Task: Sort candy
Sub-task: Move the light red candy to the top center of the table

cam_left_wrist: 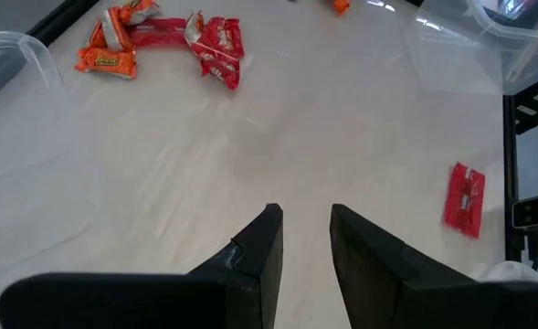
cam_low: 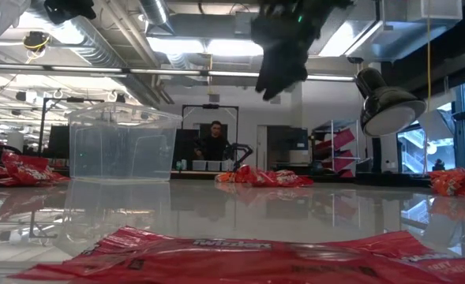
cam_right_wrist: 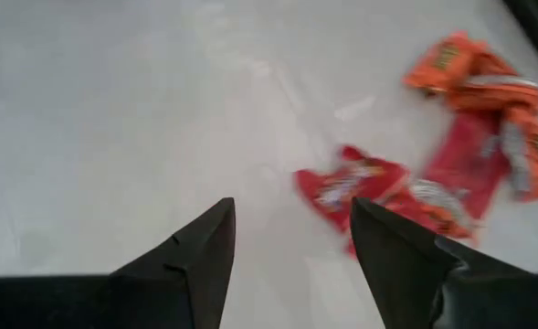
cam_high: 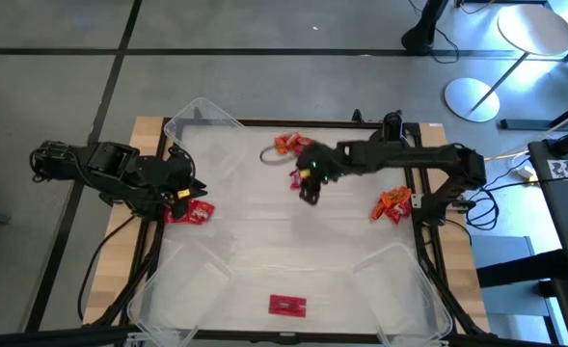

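Right gripper (cam_right_wrist: 291, 260) open, hovering above red packets (cam_right_wrist: 369, 187); left arm idle.

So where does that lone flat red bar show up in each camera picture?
High view: red bar at bottom centre.
Low view: across the foreground.
Left wrist view: at the right edge.
Right wrist view: not in it.
Shared landmark: the orange-and-red candy pile.

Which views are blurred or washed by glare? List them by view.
Right wrist view: motion blur smears the candy beyond the open right gripper. Low view: the red packet nearest the lens is out of focus, and ceiling lights reflect off the glossy table. High view: bright glare on the floor at upper right.
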`<action>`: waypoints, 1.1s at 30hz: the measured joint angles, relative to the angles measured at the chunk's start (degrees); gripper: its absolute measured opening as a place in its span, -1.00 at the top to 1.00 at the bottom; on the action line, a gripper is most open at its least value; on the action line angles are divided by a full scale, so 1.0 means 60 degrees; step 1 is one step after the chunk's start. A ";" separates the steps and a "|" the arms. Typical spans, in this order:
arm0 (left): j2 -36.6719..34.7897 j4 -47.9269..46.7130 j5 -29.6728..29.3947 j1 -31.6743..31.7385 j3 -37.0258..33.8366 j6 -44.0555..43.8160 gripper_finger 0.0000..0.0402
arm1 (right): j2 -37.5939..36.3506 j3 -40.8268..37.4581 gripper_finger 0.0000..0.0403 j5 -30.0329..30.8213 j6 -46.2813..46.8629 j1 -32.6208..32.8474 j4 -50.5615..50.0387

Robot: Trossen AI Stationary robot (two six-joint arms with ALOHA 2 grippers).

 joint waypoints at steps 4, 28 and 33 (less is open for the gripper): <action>0.0001 -0.0002 0.0000 0.0000 -0.0001 0.0258 0.57 | -0.0034 0.0000 -0.06 -0.0116 0.0005 0.1214 -0.0049; 0.0004 -0.0021 0.0004 -0.0004 -0.0001 0.1166 0.57 | 0.2270 0.0279 -0.06 -0.0068 0.2334 0.5841 0.2542; 0.0003 -0.0042 0.0004 -0.0001 -0.0001 0.1299 0.57 | 0.3244 0.1013 -0.06 -0.0678 0.2232 0.5995 0.2292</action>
